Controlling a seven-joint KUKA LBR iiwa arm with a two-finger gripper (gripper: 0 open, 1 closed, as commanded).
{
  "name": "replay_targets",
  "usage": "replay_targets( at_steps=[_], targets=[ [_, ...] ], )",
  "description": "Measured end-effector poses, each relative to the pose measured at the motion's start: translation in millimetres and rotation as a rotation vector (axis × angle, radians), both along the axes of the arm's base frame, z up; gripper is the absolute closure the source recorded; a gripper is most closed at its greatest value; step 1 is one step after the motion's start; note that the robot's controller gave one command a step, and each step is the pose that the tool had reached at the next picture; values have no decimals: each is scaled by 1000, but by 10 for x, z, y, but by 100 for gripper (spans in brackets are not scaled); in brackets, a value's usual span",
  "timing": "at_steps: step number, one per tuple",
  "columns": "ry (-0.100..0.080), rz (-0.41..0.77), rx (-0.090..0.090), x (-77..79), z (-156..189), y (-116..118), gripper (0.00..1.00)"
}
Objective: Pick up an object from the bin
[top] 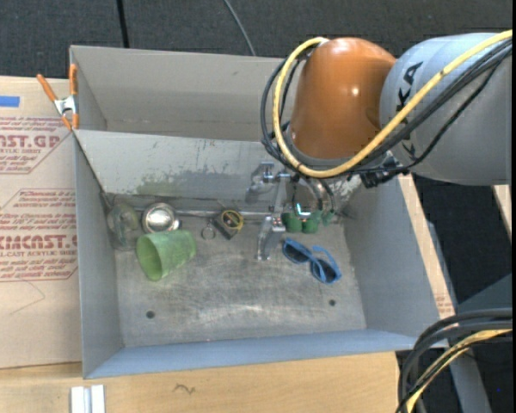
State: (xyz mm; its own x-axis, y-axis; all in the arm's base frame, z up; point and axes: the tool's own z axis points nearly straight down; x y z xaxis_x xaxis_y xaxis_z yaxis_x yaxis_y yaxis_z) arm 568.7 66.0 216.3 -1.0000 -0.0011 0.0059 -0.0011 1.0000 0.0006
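Note:
My gripper (267, 235) hangs below the orange wrist cover, low over the bin floor right of centre. A small green thing (303, 223) lies just to its right, partly hidden under the wrist. Blue sunglasses (311, 260) lie on the floor a little to the gripper's lower right, apart from it. A small round brass and black piece (231, 221) sits just left of the gripper. I see nothing held in the gripper.
At the left lie a green plastic cup (164, 254) on its side, a shiny silver round thing (160, 219) and a clear glass item (122, 224) by the left wall. The arm and its cables cover the bin's back right.

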Motion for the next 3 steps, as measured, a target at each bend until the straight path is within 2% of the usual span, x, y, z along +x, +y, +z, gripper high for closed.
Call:
replay_targets(
  at_steps=[1,2,3],
  targets=[
    [-2,95,-3,24,-896,-1235,0],
    [-16,36,1,86,-1292,-1571,0],
    [-11,32,0,67,-1329,-1598,100]
  ],
)
